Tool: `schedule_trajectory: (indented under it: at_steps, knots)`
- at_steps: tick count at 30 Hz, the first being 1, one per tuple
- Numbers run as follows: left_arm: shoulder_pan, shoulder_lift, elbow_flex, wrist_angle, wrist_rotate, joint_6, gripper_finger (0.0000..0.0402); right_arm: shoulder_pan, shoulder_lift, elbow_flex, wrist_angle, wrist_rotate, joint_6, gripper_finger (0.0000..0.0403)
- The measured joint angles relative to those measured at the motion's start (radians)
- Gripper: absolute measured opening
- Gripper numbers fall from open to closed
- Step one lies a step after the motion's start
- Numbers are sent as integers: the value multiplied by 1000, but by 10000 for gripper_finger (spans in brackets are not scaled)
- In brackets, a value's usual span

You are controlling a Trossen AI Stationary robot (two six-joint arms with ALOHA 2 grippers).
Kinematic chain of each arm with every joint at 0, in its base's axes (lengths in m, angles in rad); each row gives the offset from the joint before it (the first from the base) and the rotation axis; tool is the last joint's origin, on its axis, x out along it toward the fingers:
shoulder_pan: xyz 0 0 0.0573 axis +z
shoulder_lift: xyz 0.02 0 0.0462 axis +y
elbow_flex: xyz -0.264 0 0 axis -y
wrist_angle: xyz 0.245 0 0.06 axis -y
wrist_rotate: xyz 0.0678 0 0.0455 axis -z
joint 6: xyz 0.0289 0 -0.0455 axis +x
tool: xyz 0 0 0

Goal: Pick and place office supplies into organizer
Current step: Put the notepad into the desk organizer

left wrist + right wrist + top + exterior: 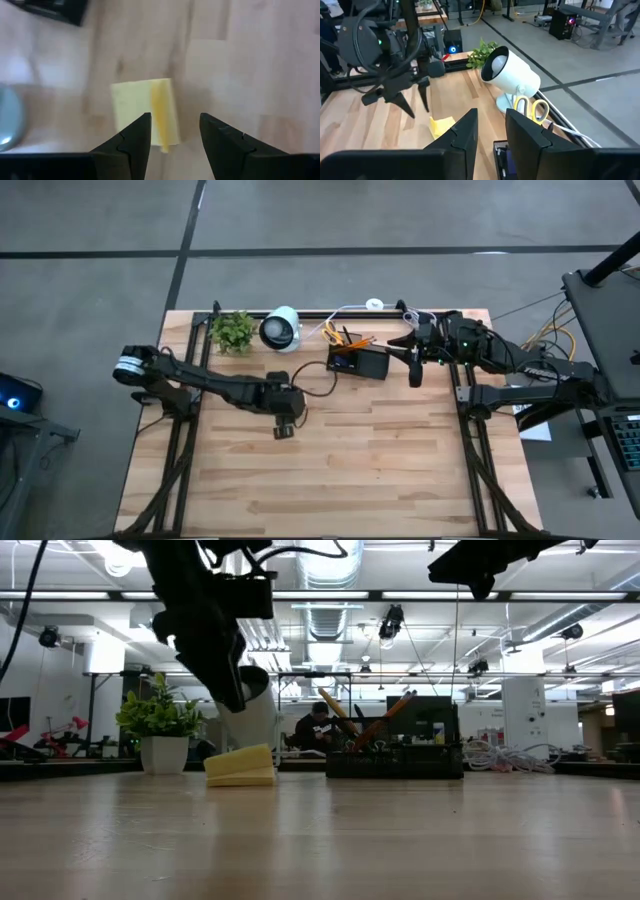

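Note:
The yellow sticky-note pad (240,765) lies flat on the wooden table, also seen in the left wrist view (145,111). My left gripper (175,117) hangs open just above it, pointing down, clear of it (228,690). The black organizer (360,362) stands near the table's far edge and holds orange pencils (385,715) and yellow-handled scissors (532,108). My right gripper (492,117) is open and hovers to the right of the organizer (415,368), holding nothing.
A white round lamp-like device (281,329) and a green potted plant (233,330) stand at the far edge, left of the organizer. A white cable (375,305) runs along the far edge. Bare wood (380,470) lies toward the near edge.

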Motion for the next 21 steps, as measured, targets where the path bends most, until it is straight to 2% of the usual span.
schedule_trajectory:
  at_steps: [5, 8, 12, 21]
  knots:
    - [-12, 27, -75, 75, 15, -11, 153, 0, 1, 0, 0, 0, -34, 90]
    - [-12, 56, -94, 83, -23, -61, 153, 0, 1, 0, 0, 0, -46, 85]
    - [-12, 88, -100, 90, -61, -83, 153, 0, 1, 0, 0, 0, -48, 79]
    - [-12, 171, -112, 105, -63, -84, 153, 0, 1, 0, 0, 0, -45, 83]
